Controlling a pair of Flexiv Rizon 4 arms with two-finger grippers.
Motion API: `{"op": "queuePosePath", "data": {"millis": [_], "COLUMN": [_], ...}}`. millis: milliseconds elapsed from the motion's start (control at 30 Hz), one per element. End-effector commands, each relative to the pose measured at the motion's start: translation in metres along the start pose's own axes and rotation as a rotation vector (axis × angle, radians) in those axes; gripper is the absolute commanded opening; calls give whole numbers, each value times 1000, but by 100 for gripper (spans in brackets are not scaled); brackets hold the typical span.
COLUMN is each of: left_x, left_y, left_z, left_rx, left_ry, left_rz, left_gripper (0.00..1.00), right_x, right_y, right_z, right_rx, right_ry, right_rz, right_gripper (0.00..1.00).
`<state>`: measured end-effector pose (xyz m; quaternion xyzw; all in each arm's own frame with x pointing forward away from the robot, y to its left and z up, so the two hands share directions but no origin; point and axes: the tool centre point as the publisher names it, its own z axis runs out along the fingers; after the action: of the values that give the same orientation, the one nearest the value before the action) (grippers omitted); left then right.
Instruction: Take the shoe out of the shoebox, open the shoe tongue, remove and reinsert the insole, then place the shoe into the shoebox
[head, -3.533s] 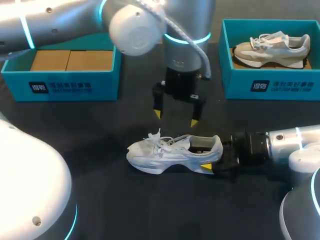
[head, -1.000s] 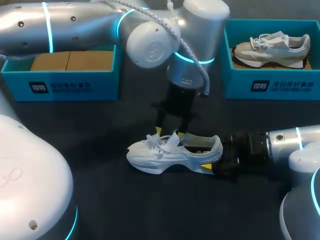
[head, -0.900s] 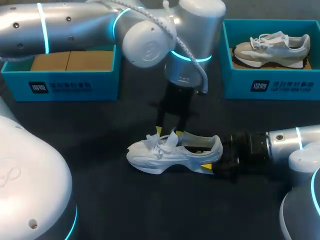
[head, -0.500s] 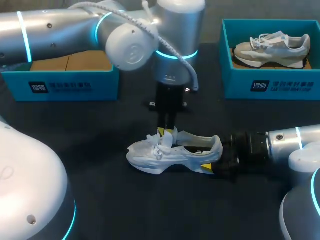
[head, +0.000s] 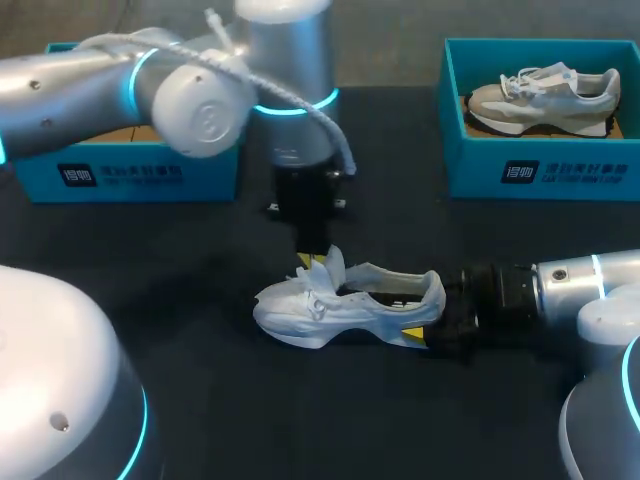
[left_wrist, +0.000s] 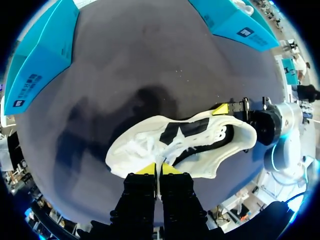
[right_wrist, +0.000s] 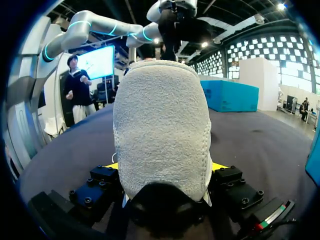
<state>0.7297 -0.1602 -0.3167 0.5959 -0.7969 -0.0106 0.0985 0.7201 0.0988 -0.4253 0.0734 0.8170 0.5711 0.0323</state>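
Tongue (head: 331, 268) pinch with heel (head: 432, 290) clamp.
Has the shoe (head: 345, 305) lying on the table (head: 200, 380) at centre, outside the box (head: 130, 170) at 10 o'clock. Pinches the tongue at the shoe's 12 o'clock with the left gripper (head: 312, 262), closed on it; clamps the heel at 3 o'clock with the right gripper (right_wrist: 162, 167), closed on both sides. Risks losing the thin tongue through a hard pull, or dragging the heel from its clamp and tipping the shoe.

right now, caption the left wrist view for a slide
Left gripper pinches the tongue of the white shoe while the right gripper clamps its heel.
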Motion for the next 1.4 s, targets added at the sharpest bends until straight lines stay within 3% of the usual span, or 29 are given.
{"op": "queuePosePath", "data": {"millis": [33,533,800,1400], "left_x": [-15,-42,-59,-66], "left_y": [10,20,22,22], "left_z": [-1,7,19,37], "left_rx": [32,14,-8,-29], "left_ry": [284,463,475,402], "left_rz": [0,-22,-46,-75], "left_gripper": [0,0,0,0], "right_x": [0,0,0,0], "right_y": [-1,-1,-1,-1], "right_z": [0,0,0,0], "right_rx": [2,2,2,2], "right_ry": [-2,-2,-2,-2], "right_rz": [-1,-1,-1,-1], "right_gripper": [0,0,0,0]}}
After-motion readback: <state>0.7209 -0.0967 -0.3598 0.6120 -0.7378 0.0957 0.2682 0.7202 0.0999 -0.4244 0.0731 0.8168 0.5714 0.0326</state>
